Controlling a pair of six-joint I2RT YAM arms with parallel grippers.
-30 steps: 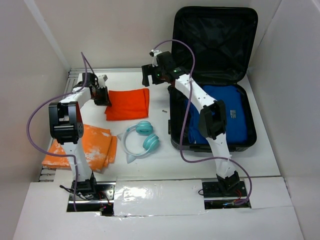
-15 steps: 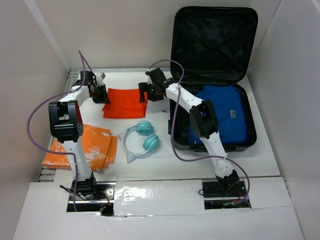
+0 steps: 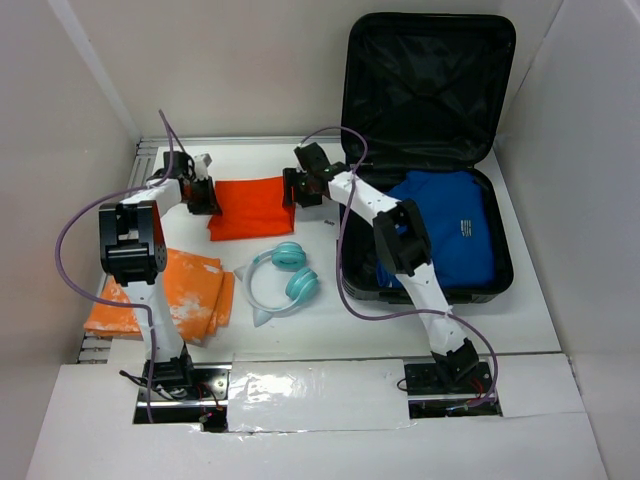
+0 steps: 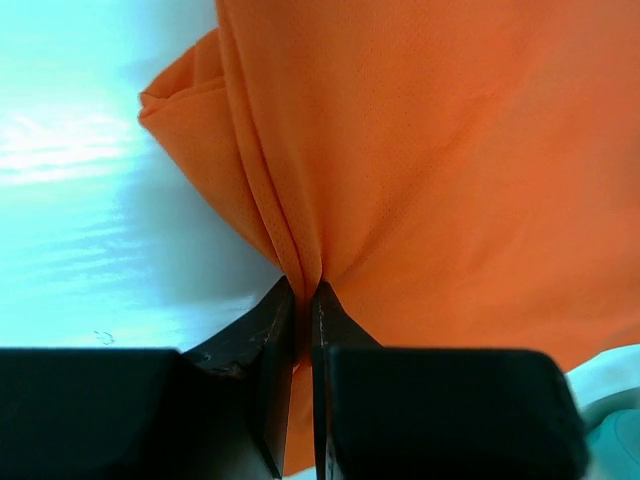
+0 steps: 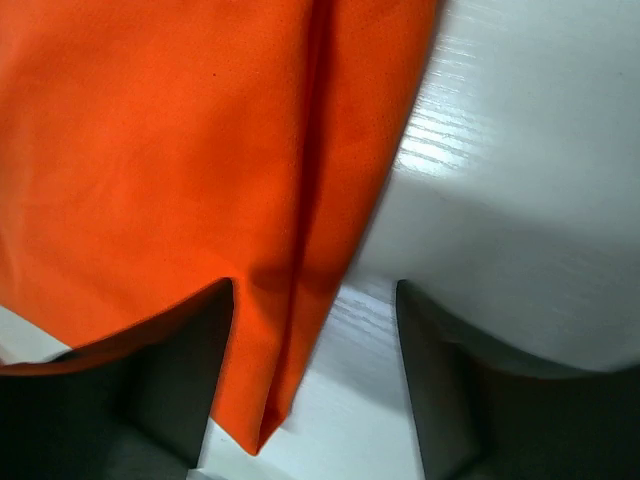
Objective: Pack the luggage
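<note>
We see a glossy white table (image 3: 300,335) boxed in by plain white walls. The luggage (image 3: 430,80), a black hard-shell case, lies open just right of the right pincer (image 3: 292,188), its fabric-lined lid upright against the back wall and a blue garment (image 3: 450,230) folded in its tray. The left pincer (image 4: 303,290) is clamped on the bunched left edge of a fine-knit red-orange cloth (image 3: 250,205). The right pincer's jaws stand apart astride the opposite edge. Nearer the arm bases than both pincers lie teal headphones (image 3: 282,275) and a mottled orange towel (image 3: 170,295).

Bare table (image 3: 326,255) strip between headphones (image 3: 285,278) and luggage (image 3: 430,80) wall
</note>
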